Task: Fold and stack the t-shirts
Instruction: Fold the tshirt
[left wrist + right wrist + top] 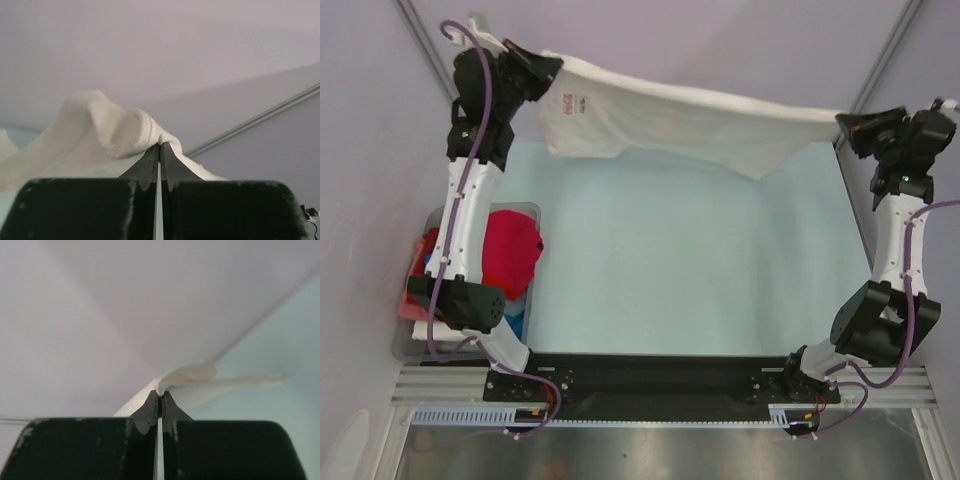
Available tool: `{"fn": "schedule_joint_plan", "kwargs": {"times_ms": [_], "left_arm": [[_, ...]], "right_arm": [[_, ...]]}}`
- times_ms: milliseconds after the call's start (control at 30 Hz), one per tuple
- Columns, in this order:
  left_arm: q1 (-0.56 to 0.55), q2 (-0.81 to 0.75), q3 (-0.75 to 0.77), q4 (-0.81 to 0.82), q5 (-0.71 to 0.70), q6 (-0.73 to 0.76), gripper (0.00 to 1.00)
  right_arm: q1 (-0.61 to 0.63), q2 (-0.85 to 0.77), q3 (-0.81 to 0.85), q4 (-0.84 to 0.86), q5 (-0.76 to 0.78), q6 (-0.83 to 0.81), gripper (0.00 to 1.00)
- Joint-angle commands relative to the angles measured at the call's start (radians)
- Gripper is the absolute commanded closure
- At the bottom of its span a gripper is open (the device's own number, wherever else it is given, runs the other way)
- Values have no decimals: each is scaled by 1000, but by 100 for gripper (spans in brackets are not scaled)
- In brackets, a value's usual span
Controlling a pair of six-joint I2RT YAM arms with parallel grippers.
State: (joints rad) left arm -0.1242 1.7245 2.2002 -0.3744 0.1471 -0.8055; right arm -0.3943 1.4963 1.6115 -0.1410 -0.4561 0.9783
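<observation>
The pale blue desk (670, 270) lies bare across its middle and right, from the dark rail at the near edge to the far wall, with lilac walls closing in on the left, the far side and the right. The white t-shirt (660, 115) is held in the air above the far edge of the desk, stretched from far left to right. Its red chest print (567, 103) is near the left end, and its lower edge sags toward the desk on the right. At the near left, just off the desk edge, is a clear grey bin (525, 212). It holds a magenta-red tee (510, 250) with a bit of blue cloth (515, 322) below it. The left arm reaches over this bin and hides part of it. The left end effector (535, 65) is pressed together, pinching a bunched fold of the white t-shirt between its tips, as the left wrist view shows. The right end effector (845, 125) is likewise pressed together on a thin hem at the shirt's other end.
</observation>
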Motion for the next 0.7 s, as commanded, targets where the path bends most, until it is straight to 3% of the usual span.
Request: {"fn": "schedule_joint_plan", "kwargs": {"times_ms": [0,33,67,233,433,667], "left_arm": [[6,-107,-302,98,60,46,100],[0,-153,-397,115,27,52,99],[-12,-261,-591,146,-41,58,100],[-31,-523,-1092,117,-187,37,100],[-63,-733,-1393,25,-253,9,100],[-89,-893,-1657,-27,-241,-50,100]], "right_arm": [[-11,-10,-230,101,-55,28,100],[-12,-22,-286,109,-50,22,100],[-12,-45,-379,122,-44,7,100],[-29,-148,-663,130,-21,-36,100],[-81,-362,-913,66,45,-127,100],[-109,-662,-1081,-178,192,-194,100]]}}
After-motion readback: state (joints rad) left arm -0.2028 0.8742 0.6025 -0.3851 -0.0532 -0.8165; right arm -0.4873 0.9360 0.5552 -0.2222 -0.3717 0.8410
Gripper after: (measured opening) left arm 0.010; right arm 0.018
